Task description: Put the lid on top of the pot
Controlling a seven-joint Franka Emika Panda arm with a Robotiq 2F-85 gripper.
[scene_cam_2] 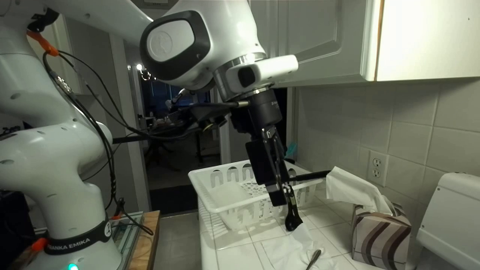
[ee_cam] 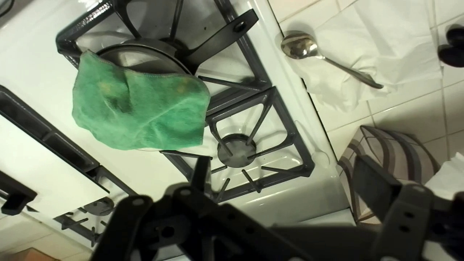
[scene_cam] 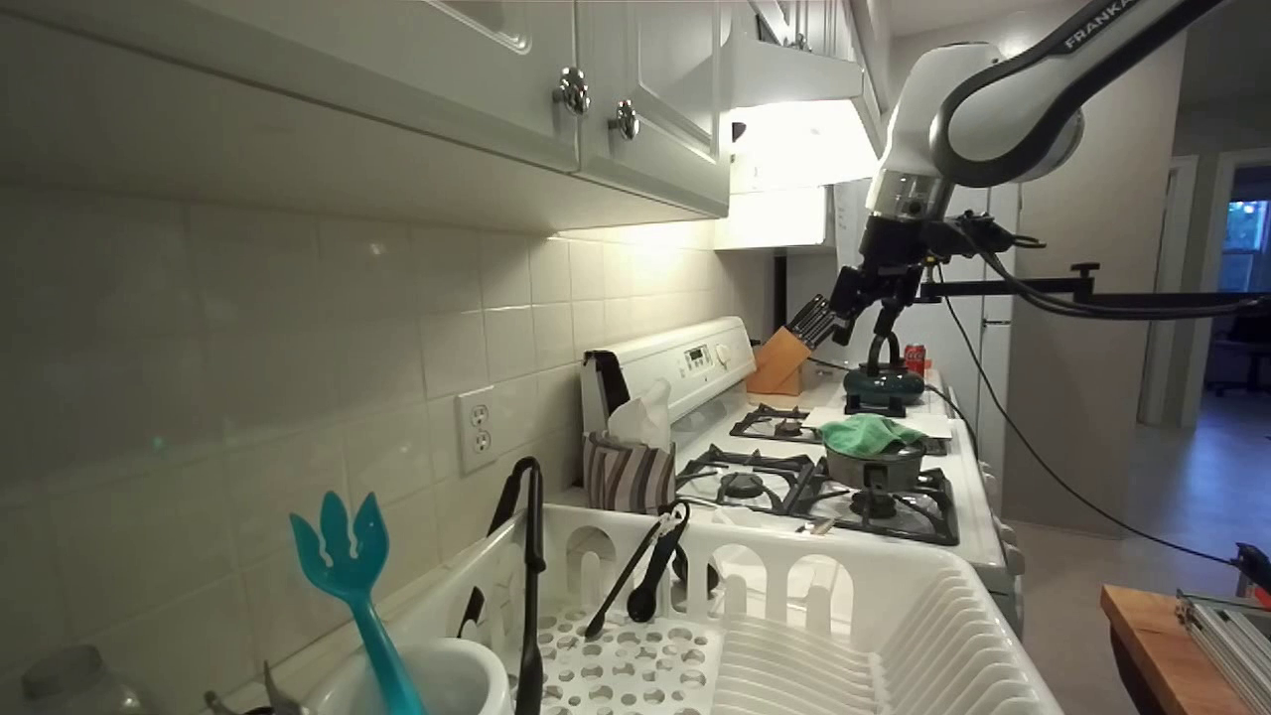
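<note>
No rigid lid shows; the green thing at the pot is a soft cloth [ee_cam: 141,108], which also shows in an exterior view [scene_cam: 867,434]. It drapes over part of the pot's rim and hangs past one side. The small dark grey pot [ee_cam: 159,45] stands on a stove burner, its handle sticking out; it also shows in an exterior view [scene_cam: 874,472]. Part of its opening is uncovered. My gripper [ee_cam: 290,181] is open and empty, its fingers wide apart. It is well above the stove in an exterior view [scene_cam: 862,323], apart from pot and cloth.
A striped tissue box [ee_cam: 391,156] and a spoon [ee_cam: 301,46] on white paper are beside the stove. A white dish rack [scene_cam: 755,531] stands on the counter. A dark teal kettle [scene_cam: 884,385] and a knife block [scene_cam: 777,363] are at the back. Cabinets [scene_cam: 650,89] overhang the counter.
</note>
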